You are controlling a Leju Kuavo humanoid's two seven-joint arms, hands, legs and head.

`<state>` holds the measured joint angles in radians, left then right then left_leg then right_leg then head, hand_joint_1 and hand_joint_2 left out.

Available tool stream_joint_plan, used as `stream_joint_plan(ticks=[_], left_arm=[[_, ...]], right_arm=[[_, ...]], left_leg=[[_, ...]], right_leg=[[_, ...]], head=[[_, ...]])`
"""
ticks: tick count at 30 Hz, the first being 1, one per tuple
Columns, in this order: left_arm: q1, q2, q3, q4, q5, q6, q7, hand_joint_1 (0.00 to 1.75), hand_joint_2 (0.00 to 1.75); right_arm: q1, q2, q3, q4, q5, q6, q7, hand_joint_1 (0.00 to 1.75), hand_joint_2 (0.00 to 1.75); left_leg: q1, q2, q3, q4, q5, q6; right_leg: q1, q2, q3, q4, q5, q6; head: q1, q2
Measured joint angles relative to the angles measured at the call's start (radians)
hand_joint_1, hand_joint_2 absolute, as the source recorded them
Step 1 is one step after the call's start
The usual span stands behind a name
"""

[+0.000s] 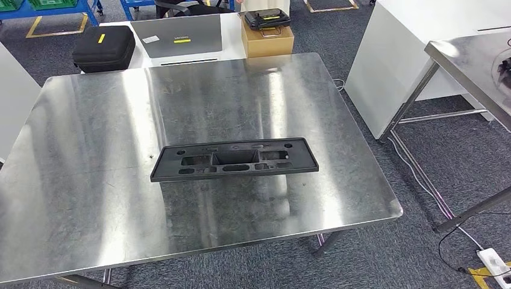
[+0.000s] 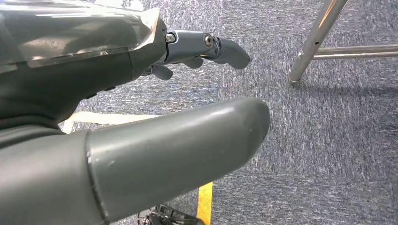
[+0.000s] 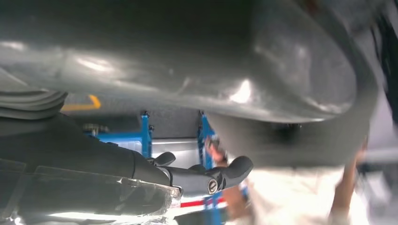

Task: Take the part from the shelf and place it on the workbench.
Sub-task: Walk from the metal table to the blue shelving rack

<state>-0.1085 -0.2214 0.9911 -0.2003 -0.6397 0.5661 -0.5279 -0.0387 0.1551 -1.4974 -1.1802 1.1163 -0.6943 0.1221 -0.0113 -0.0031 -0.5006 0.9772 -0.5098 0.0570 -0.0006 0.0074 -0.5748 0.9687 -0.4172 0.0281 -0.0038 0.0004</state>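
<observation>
The part [image 1: 235,159], a long flat black plastic bracket with several cutouts, lies on the steel workbench [image 1: 90,180] a little in front of its middle. No hand touches it. My left hand [image 2: 155,108] hangs over grey carpet, thumb and fingers apart, holding nothing. My right hand [image 3: 197,140] also holds nothing; its thick thumb and dark fingers [image 3: 225,171] are spread apart, with a blurred person in light clothing behind them.
Behind the workbench stand a black case [image 1: 104,48], a grey laptop [image 1: 179,36] and a cardboard box [image 1: 267,37] with a black device on top. A white cabinet [image 1: 410,54] and a second steel table [image 1: 476,66] stand to the right. Cables [image 1: 422,180] run across the carpet.
</observation>
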Motion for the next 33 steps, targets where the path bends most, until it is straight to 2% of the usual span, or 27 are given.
stream_joint_plan(ticks=[4, 9, 16, 18, 20, 25, 29, 33], left_arm=[[0.0, 0.0, 0.0, 0.0, -0.009, 0.0, 0.0, 0.0, 0.0], [0.001, 0.001, 0.0, 0.0, -0.015, 0.0, 0.002, 0.0, 0.0], [0.001, 0.005, -0.002, 0.0, -0.06, -0.016, -0.002, 0.0, 0.0], [0.001, 0.009, -0.004, 0.0, -0.077, -0.023, -0.004, 0.0, 0.87], [0.001, 0.013, -0.009, 0.0, -0.093, -0.027, -0.004, 0.0, 1.75], [0.002, 0.021, -0.032, 0.0, -0.136, -0.043, -0.003, 0.0, 1.75], [0.004, 0.025, -0.056, 0.0, -0.171, -0.053, 0.024, 0.0, 0.0], [0.007, 0.027, -0.075, 0.0, -0.192, -0.053, 0.053, 0.0, 0.0]], right_arm=[[-0.015, 0.003, 0.0, 0.196, 0.07, -0.001, -0.026, 0.0, 0.0], [-0.023, -0.007, 0.001, 0.335, 0.083, -0.002, -0.043, 0.0, 0.0], [-0.039, -0.042, 0.003, 0.626, 0.156, 0.001, -0.145, 0.0, 0.0], [-0.045, -0.045, 0.004, 0.703, 0.171, 0.037, -0.178, 0.0, 0.0], [-0.05, -0.045, 0.006, 0.769, 0.186, 0.12, -0.208, 0.0, 0.0], [-0.063, -0.03, 0.023, 0.876, 0.199, 0.324, -0.263, 0.0, 0.0], [-0.075, -0.022, 0.024, 0.918, 0.184, 0.445, -0.269, 0.0, 0.0], [-0.082, -0.014, 0.033, 0.938, 0.206, 0.486, -0.253, 0.0, 0.0]], left_leg=[[0.0, 0.0, 0.0, 0.0, 0.0, 0.0], [0.001, 0.0, 0.0, 0.0, 0.0, 0.0], [0.0, 0.0, 0.0, 0.0, 0.0, 0.0], [0.001, 0.0, 0.0, 0.0, 0.0, 0.0], [0.001, 0.0, 0.0, 0.0, 0.0, 0.0], [0.001, 0.0, 0.0, 0.0, 0.0, -0.001], [0.001, 0.0, 0.0, 0.0, 0.001, -0.001], [0.001, 0.0, 0.0, 0.0, 0.001, -0.001]], right_leg=[[0.0, 0.0, 0.0, 0.0, 0.0, 0.0], [0.0, 0.0, 0.0, 0.0, 0.0, 0.0], [0.0, 0.0, 0.0, 0.0, 0.0, 0.0], [0.0, 0.0, 0.0, 0.0, 0.0, 0.0], [0.0, 0.0, 0.0, 0.001, 0.0, 0.0], [0.0, 0.0, 0.0, 0.001, 0.0, 0.0], [0.0, 0.0, 0.0, 0.001, 0.0, 0.0], [0.0, 0.0, 0.0, 0.001, 0.0, 0.0]], head=[[0.0, 0.0], [0.0, 0.0], [0.0, 0.0], [0.0, 0.0], [0.0, 0.0], [0.0, 0.0], [0.0, 0.0], [0.0, 0.0]])
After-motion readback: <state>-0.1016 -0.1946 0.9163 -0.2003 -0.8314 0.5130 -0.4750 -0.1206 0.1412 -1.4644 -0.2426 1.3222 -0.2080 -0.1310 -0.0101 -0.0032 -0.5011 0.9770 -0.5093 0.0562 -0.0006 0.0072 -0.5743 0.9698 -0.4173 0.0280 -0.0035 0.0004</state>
